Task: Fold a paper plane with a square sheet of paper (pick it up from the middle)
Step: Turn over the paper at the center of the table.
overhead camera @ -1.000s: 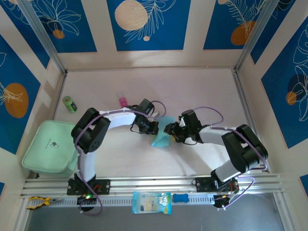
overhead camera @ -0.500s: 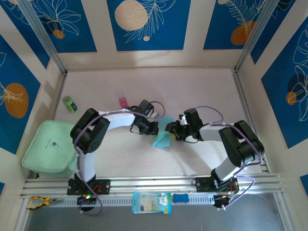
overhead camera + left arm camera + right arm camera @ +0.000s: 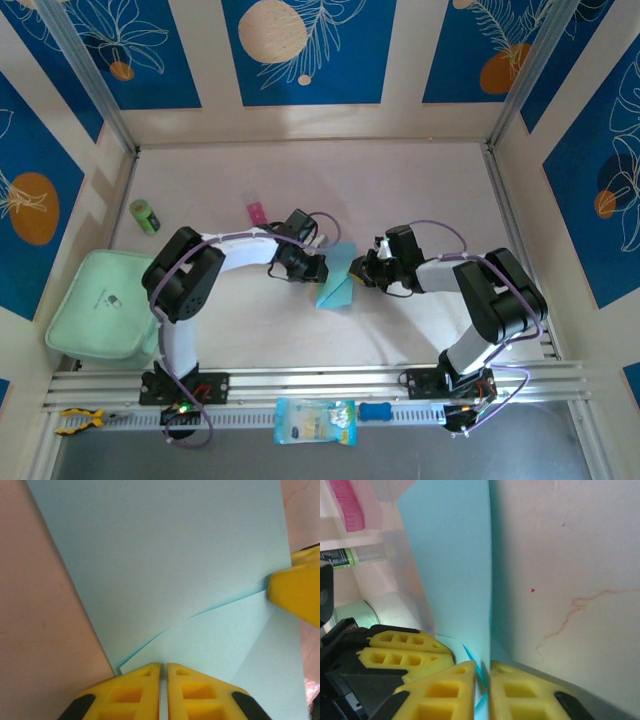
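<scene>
Top external view: left gripper (image 3: pixel 314 268) is nearly closed on the paper sheet (image 3: pixel 338 288), which sits mid-counter (image 3: pixel 400 190) with a flap creased. The right gripper (image 3: pixel 358 272) pinches it too. Well along I'd say, some folds left.

Sheet (image 3: pixel 165 555) top (left wrist) off-frame

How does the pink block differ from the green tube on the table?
The pink block is flat-sided and rectangular; the green tube is round. The pink block lies nearer the middle; the green tube lies nearer the left edge. Both are small and rest on the table, beyond the arms.
</scene>
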Robot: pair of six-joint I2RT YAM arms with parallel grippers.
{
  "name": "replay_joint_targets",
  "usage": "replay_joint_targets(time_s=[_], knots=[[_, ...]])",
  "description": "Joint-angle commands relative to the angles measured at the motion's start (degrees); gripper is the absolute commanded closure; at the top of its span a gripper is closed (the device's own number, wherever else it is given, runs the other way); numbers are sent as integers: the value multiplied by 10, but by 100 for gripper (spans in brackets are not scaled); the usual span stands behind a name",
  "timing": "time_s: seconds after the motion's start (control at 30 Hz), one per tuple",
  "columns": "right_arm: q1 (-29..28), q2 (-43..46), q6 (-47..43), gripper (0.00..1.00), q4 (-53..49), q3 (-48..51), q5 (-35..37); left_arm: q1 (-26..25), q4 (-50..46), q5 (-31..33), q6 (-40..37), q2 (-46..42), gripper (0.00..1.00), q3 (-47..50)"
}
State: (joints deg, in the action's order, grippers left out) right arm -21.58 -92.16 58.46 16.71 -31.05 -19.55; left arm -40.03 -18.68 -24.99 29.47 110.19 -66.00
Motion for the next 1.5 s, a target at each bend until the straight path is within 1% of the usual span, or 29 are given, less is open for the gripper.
replay_joint_targets(time_s=[0.0, 0.13, 0.3, 0.4, 0.47, 0.5, 0.57, 0.63, 0.67, 0.73, 0.83, 0.9, 0.97, 1.03, 1.1, 1.2, 1.27, 1.37, 1.43, 1.47], knots=[[4, 11, -21, 90, -13, -4, -17, -3, -10, 9, 13, -35, 86, 9], [5, 30, -53, 95, -77, -35, -15, -4, -1, 20, 21, -66, 82, 23], [3, 64, -81, 97, -150, -55, 8, -4, 2, 37, 20, -108, 77, 51], [-2, 92, -107, 97, -230, -79, 40, -3, 15, 48, 34, -122, 73, 69], [-3, 109, -127, 97, -308, -107, 67, -1, 57, 41, 67, -122, 72, 90], [-5, 116, -133, 97, -344, -119, 83, -1, 62, 36, 80, -120, 71, 91], [-10, 133, -138, 98, -424, -147, 130, 3, 37, 13, 95, -114, 69, 72], [-17, 152, -143, 98, -468, -161, 157, 5, -19, 6, 89, -111, 69, 44], [-22, 162, -145, 98, -482, -164, 166, 7, -41, 6, 84, -114, 69, 35], [-28, 181, -158, 98, -496, -165, 178, 7, -44, 14, 75, -127, 66, 40], [-45, 205, -172, 98, -511, -154, 231, 8, -14, 13, 51, -147, 65, 61], [-52, 218, -173, 97, -524, -149, 261, 7, 8, 28, 45, -172, 65, 83], [-61, 235, -163, 97, -553, -159, 269, 9, -18, 51, 50, -199, 64, 87], [-73, 256, -170, 97, -560, -167, 265, 10, -23, 46, 41, -222, 64, 86], [-82, 271, -171, 97, -563, -162, 285, 11, -30, 57, 28, -237, 64, 87], [-87, 280, -157, 98, -586, -167, 287, 14, -67, 81, 24, -263, 64, 82], [-98, 287, -161, 98, -593, -174, 294, 14, -59, 91, 36, -297, 62, 101], [-113, 283, -170, 98, -611, -193, 320, 18, -74, 98, 41, -337, 60, 121], [-123, 269, -179, 98, -633, -217, 341, 22, -91, 119, 34, -359, 58, 132], [-130, 259, -183, 98, -649, -232, 361, 24, -91, 134, 34, -372, 56, 143]])
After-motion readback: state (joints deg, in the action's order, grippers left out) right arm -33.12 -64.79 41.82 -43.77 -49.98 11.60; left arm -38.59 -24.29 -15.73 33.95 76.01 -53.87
